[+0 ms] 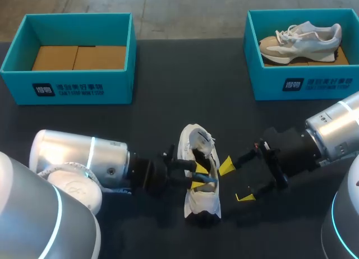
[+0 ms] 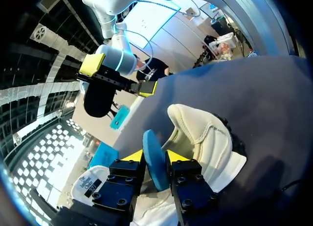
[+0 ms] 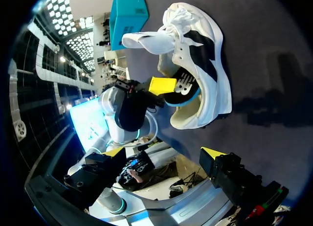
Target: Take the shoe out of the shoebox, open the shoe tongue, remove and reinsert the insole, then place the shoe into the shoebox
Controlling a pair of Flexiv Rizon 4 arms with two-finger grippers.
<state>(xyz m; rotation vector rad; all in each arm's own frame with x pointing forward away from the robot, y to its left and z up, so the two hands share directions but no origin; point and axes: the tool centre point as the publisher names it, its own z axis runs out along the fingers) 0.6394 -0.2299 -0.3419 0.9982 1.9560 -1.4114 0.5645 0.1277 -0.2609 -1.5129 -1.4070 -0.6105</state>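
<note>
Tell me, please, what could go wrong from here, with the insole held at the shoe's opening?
1. The right gripper stands open beside the shoe and does not hold it, so moving the insole may drag or tip the shoe.
2. The left gripper pinches only the insole's thin edge; it might slip out or fold instead of sliding flat.
</note>
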